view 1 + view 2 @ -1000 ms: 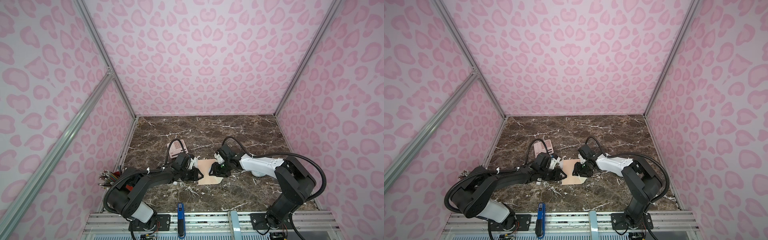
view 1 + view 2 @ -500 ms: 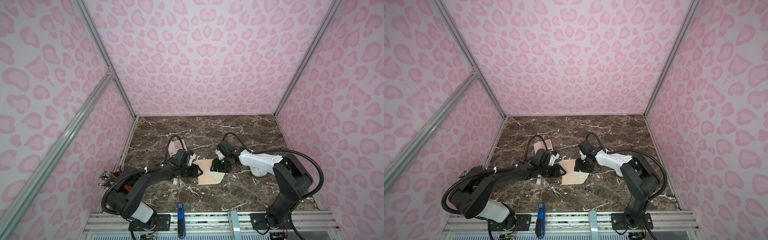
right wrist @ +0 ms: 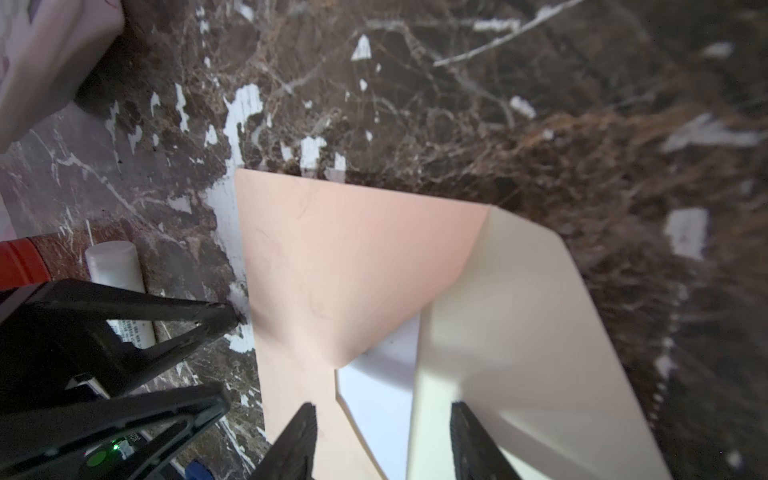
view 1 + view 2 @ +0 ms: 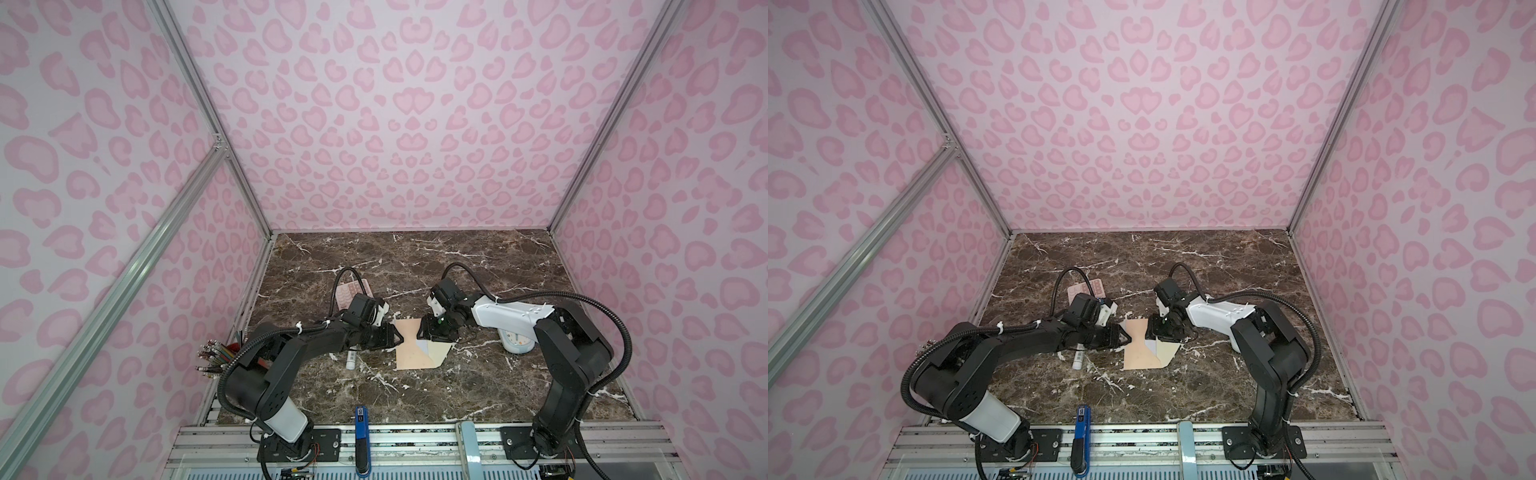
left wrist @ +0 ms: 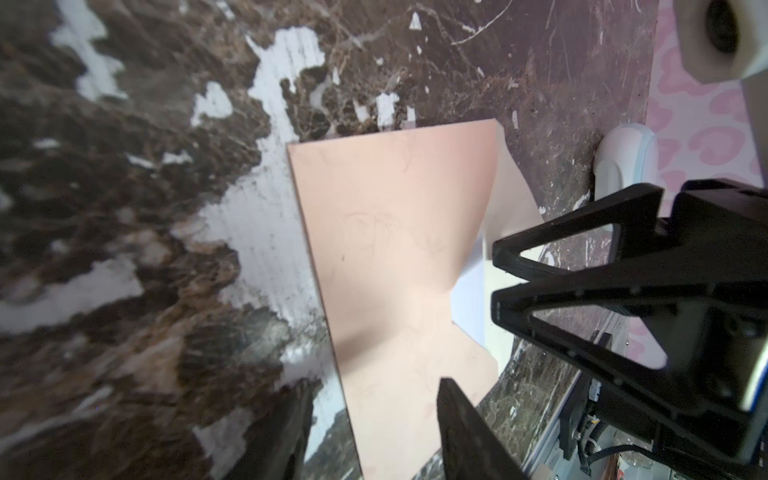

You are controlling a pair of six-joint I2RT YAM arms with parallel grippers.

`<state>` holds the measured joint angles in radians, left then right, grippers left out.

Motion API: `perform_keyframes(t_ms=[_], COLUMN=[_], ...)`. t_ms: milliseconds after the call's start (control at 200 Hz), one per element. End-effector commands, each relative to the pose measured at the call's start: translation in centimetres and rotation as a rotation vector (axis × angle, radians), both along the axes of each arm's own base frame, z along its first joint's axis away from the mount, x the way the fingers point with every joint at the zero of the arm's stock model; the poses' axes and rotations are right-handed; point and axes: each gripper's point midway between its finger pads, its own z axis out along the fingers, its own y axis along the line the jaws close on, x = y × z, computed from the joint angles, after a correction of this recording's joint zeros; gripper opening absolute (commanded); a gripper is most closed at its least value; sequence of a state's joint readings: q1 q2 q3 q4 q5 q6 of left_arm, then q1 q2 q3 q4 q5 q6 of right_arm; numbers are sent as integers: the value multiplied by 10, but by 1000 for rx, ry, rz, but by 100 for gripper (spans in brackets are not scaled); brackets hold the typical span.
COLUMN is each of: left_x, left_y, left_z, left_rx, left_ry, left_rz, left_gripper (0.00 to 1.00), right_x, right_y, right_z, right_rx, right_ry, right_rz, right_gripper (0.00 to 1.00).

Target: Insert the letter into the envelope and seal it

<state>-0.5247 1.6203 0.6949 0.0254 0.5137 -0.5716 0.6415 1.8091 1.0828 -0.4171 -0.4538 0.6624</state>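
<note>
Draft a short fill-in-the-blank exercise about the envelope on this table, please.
1. The envelope has its cream flap ____, not sealed.
2. The letter peeking from its mouth is ____.
3. In both top views, the white tube lies to the envelope's ____.
Missing words: open; white; left.

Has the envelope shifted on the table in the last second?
No. In both top views the envelope lies where it was: its near-left corner sits just as far from the white tube as before.
</note>
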Motion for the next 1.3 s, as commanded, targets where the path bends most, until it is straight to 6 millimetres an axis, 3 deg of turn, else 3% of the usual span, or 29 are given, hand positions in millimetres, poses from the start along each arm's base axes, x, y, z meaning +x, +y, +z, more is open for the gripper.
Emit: perform_keyframes(t_ms=[0,730,985,1295], left_x=[4,1,2,5], left_y=[-4,-8,-7,-4], left_z=[2,-3,1,29], left_rx=[-18,-48,-47,-47], left_ry=[-17,-3,-10,-65], left_rz=[-13,-21,-18,-8], left_gripper=[51,49,49,50], right_x=[1,2,6,12], right_y=[8,25,15,-5], right_z=[0,4,12,39], right_rx=[27,63,10,-51], right_ry=[6,13,-19,-86], right_rz=[1,19,17,1], right_gripper=[54,54,54,55])
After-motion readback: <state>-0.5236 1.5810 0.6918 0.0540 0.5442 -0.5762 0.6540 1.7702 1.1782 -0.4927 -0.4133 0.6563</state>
